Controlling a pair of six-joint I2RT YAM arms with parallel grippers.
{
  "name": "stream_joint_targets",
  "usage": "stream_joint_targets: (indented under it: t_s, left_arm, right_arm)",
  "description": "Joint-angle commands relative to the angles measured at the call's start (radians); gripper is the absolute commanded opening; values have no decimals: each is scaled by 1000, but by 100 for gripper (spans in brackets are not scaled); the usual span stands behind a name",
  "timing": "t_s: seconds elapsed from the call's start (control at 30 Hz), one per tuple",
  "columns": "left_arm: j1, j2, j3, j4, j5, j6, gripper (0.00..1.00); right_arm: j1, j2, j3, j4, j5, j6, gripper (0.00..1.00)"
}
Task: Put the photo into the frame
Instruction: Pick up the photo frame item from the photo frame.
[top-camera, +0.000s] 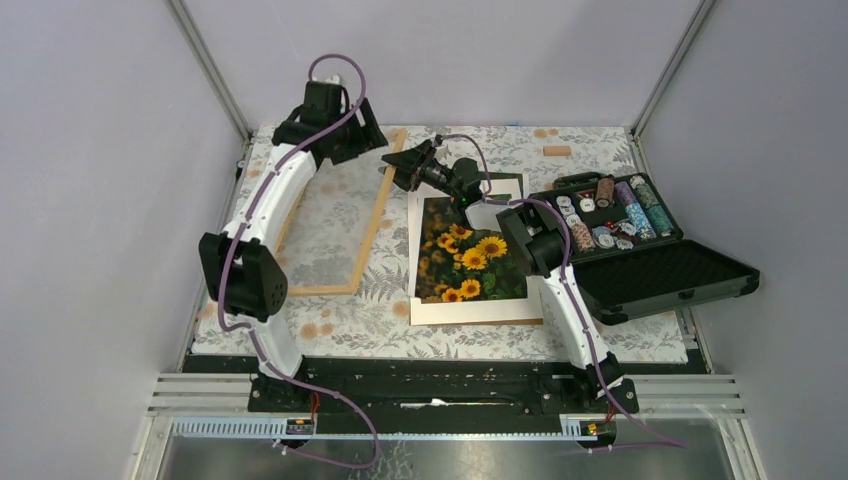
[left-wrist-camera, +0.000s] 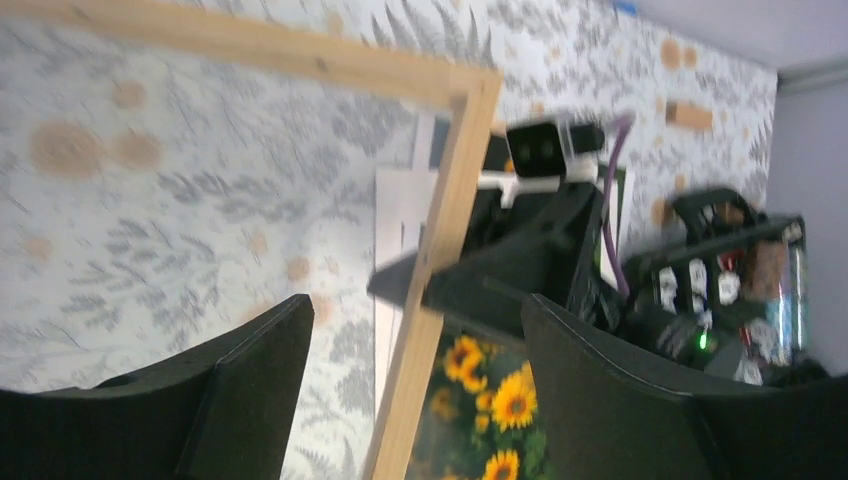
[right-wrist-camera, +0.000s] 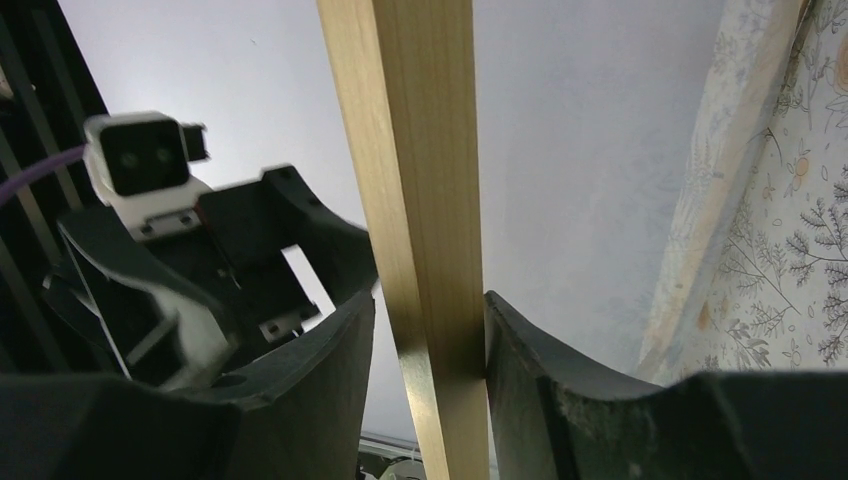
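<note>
So, table (top-camera: 340, 335): I see a fern-print cloth all over it.
Case (top-camera: 660, 275): black, lid open, at the right edge; chips (top-camera: 610, 215) fill the far half.
Frame (top-camera: 377, 215): bare light wood on the left half of the table, long side running away from me, nothing but a clear pane set inside it.
Mat (top-camera: 470, 310): white, just right of the frame, with the photo lying on it.
Photo (top-camera: 470, 260): sunflowers face up at table centre, outside the frame and close to its right rail.
In the way: the right arm (top-camera: 565, 290) rises over the photo's right edge and the case corner, and its forearm crosses the photo's far end.
Left arm (top-camera: 270, 200): elbow high at the left edge, reaching out over the frame's far end.
Right arm: leans forward and left to the frame's right rail, near the far corner.
Left gripper (left-wrist-camera: 415, 305): fingers spread wide, holding nothing, above the frame.
Right gripper (right-wrist-camera: 428, 300): rail between the fingers, one touching it, a sliver showing at the other; I cannot tell whether it grips.
Block (top-camera: 557, 151): small, wooden, alone at the far edge.
</note>
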Motion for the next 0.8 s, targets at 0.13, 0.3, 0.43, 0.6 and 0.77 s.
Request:
stream_joint_targets:
  t_s: [0.13, 0.3, 0.43, 0.6, 0.77]
  left_arm:
    - [-72, 225, 398, -28, -317, 57, 77]
    - [-150, 335, 537, -37, -499, 159, 60]
    - [-188, 351, 521, 10, -572, 224, 48]
    - [-212, 382, 512, 19, -615, 256, 45]
    - [-234, 405, 504, 18, -669, 285, 43]
  right_arm:
    - [10, -114, 6, 64, -37, -52, 47]
    - [11, -114, 2, 60, -43, -59, 46]
    - [10, -111, 2, 55, -50, -65, 46]
    - [11, -107, 3, 62, -50, -61, 45]
    - [11, -104, 6, 64, -55, -60, 45]
